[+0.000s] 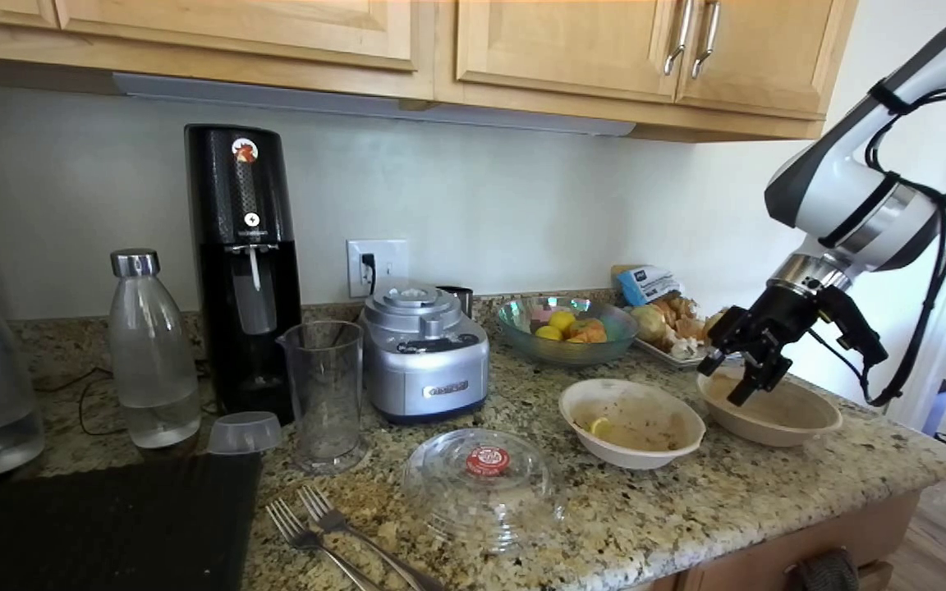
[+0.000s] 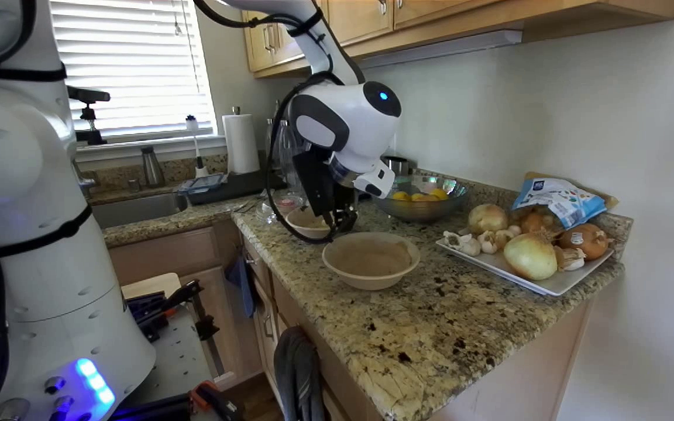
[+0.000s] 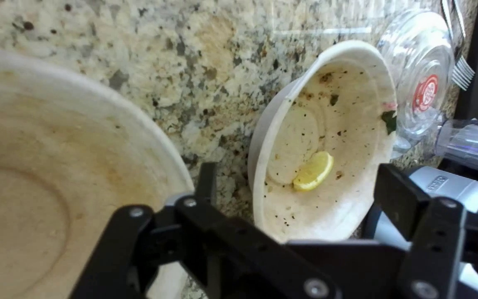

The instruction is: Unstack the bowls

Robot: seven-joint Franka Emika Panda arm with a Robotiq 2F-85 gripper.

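Fingers stand apart, as we see in the wrist view. We find the gripper angled down near the rim of the stained bowl; whether it touches, we cannot tell. Just beside, unstacked and parted from it by a strip of counter, we note the lemon bowl, named for the yellow wedge lying inside.

Sink, wooden cabinets and food processor mark a kitchen.
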